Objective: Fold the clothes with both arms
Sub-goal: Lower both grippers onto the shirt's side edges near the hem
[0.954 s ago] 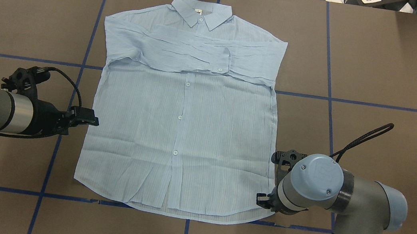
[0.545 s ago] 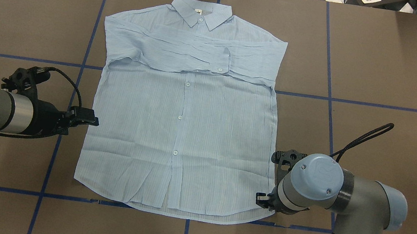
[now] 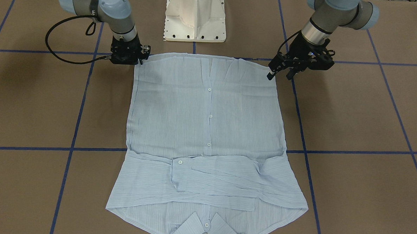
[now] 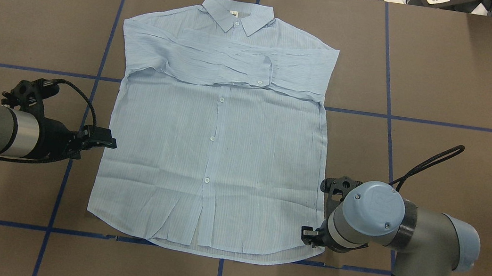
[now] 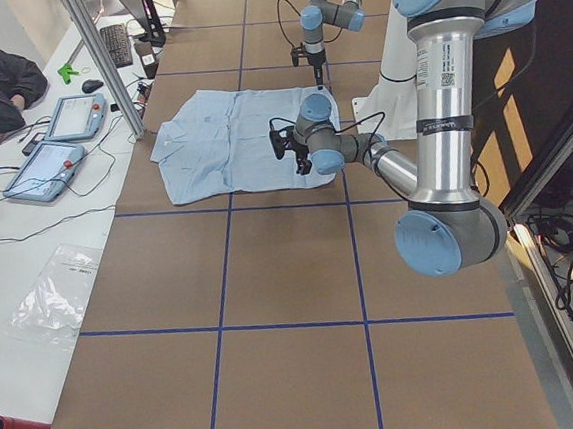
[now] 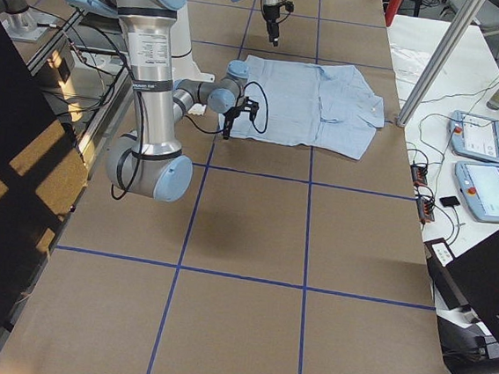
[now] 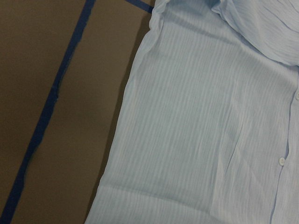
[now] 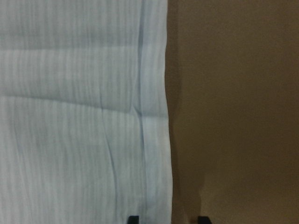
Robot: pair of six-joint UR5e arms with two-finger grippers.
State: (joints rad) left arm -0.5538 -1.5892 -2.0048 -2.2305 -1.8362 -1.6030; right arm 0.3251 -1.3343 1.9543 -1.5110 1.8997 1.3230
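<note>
Overhead exterior is showing me the shirt (image 4: 211,152) lying flat mid-worktop (image 4: 447,88), its long axis running away from the robot, collar far. The right gripper (image 4: 309,234) is pointing down, open, straddling the side edge at the hem corner. The left gripper (image 4: 108,140) is hovering just beside the opposite edge, fingers looking parted.

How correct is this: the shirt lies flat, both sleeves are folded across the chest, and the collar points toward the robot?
One detail is wrong. The shirt lies flat and both sleeves are folded across the chest, but the collar points away from the robot; the hem is on its side. The overhead view shows this.
</note>
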